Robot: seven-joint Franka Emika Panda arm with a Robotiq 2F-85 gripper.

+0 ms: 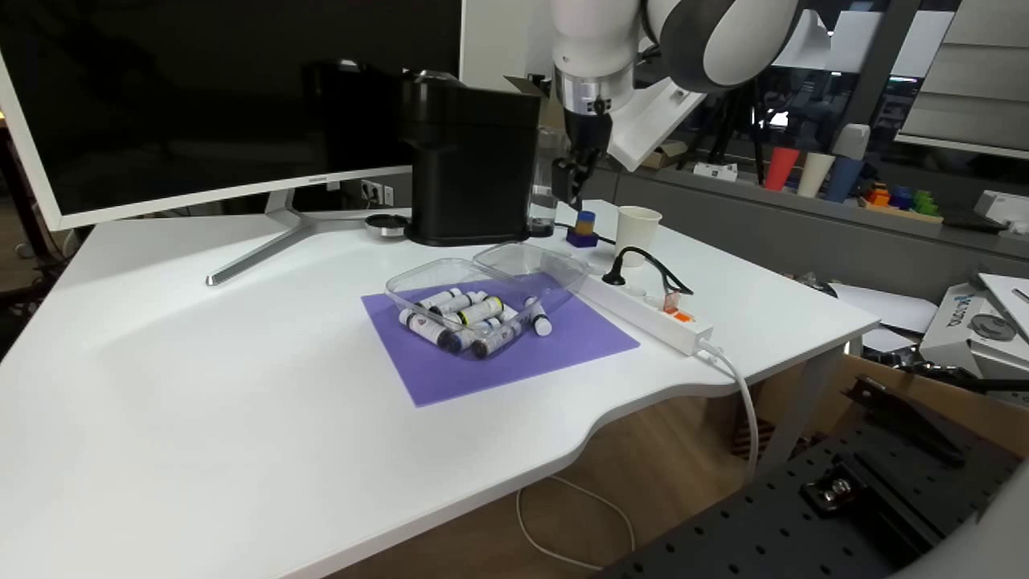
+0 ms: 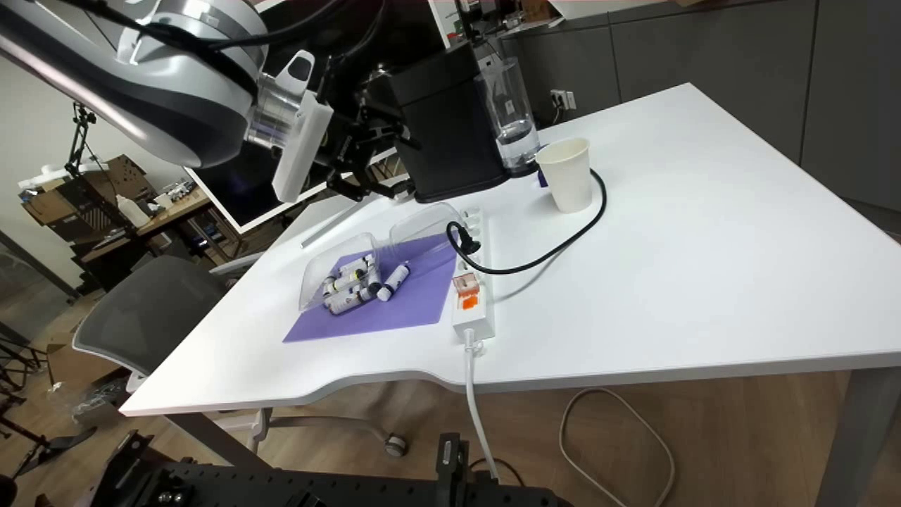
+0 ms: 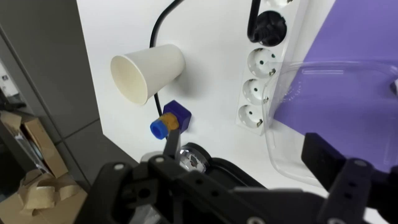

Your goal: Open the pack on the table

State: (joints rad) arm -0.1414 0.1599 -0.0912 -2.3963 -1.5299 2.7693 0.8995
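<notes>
Hand (image 3: 242,140) agape above table (image 1: 225,378), power strip (image 1: 643,315) between clear pack (image 1: 524,261) and pale cup (image 3: 160,70).

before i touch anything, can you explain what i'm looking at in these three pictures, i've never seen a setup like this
This is one robot arm, which a person steers. Two pictures come from cameras standing outside the robot; the third comes from a camera on its wrist, so the claw pokes in from the bottom.

On the white table lies a purple sheet. Mostly over that sits a clear plastic pack, spread open, with small white cylinders in it. Beside the sheet is a power strip; further back are a pale cup and a black appliance.

Nothing is held: the claw's jaws stand apart with nothing between them.
</notes>
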